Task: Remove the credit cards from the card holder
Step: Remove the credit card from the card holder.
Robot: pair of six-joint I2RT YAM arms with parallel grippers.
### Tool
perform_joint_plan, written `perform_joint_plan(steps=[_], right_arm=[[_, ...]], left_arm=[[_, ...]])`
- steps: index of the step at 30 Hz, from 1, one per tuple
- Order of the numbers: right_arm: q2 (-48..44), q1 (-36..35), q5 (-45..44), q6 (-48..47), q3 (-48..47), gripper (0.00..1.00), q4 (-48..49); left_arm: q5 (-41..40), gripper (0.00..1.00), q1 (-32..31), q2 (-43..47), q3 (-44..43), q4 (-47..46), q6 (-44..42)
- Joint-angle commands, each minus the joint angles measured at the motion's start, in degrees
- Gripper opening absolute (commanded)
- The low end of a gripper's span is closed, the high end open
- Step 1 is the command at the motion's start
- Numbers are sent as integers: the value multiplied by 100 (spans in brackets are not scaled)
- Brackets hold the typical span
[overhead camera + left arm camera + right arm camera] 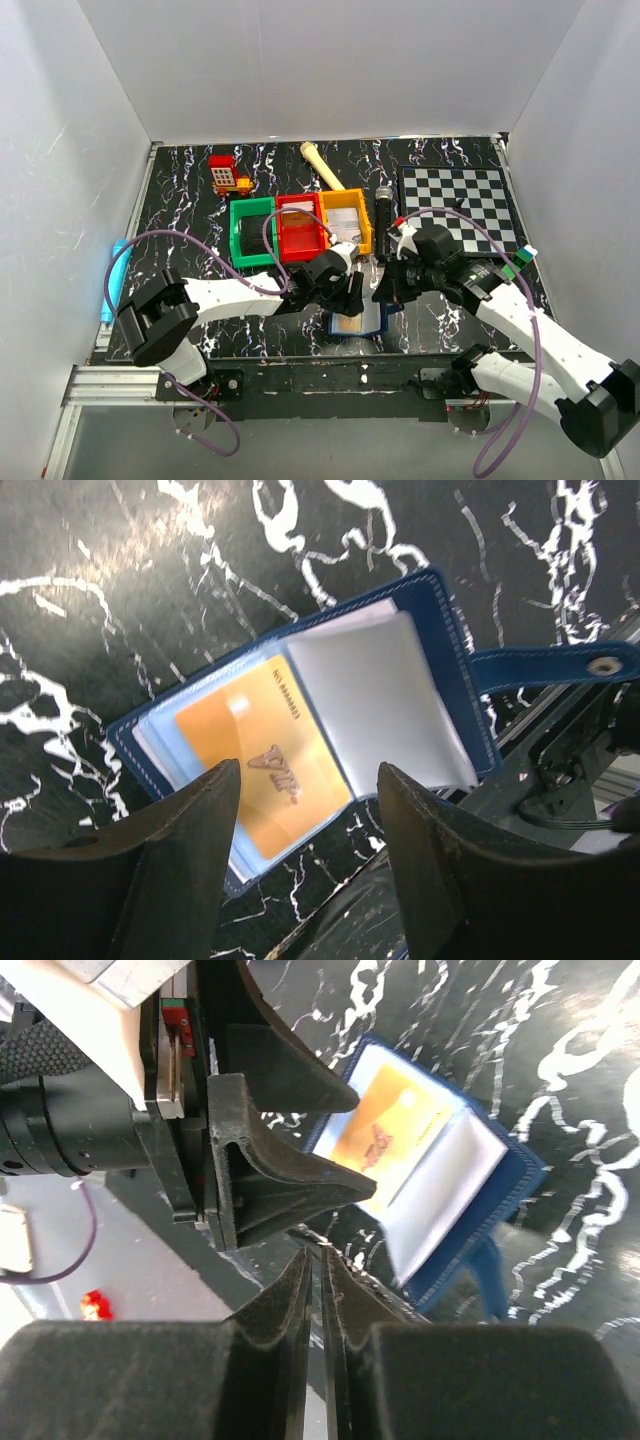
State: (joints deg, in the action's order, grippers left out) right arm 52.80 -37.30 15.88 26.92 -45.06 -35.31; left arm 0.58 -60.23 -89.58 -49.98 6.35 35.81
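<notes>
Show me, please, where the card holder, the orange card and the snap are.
card holder [435,630]: left wrist view, navy stitched border.
orange card [265,770]: left wrist view, middle of its face.
snap [603,665]: left wrist view, centre of the metal stud.

The left arm [230,295] stretches low from its base toward the middle of the near edge, its left pincer [310,770] pointing down with the jaws standing apart. The right arm [520,310] bends inward to meet it, and the right pincer [318,1255] sits just beside the left one, its fingers drawn together to a thin slit.
</notes>
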Motion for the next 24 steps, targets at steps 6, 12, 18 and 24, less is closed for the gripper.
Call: perform_joint_plan(steps=[6,12,18,24], right_arm=[[652,-155,873,630,954,11,1483],[1066,-155,697,815,1438,10,1975],[1364,-155,505,921,1640,10,2169],[1558,-163,232,982,1676,9,2177]], left_arm=[[21,52,2,362,410,-151,488],[135,51,2,362,506,-213,593],[232,45,2,389,664,-178,646],[180,44,2,634,858,-143,681]])
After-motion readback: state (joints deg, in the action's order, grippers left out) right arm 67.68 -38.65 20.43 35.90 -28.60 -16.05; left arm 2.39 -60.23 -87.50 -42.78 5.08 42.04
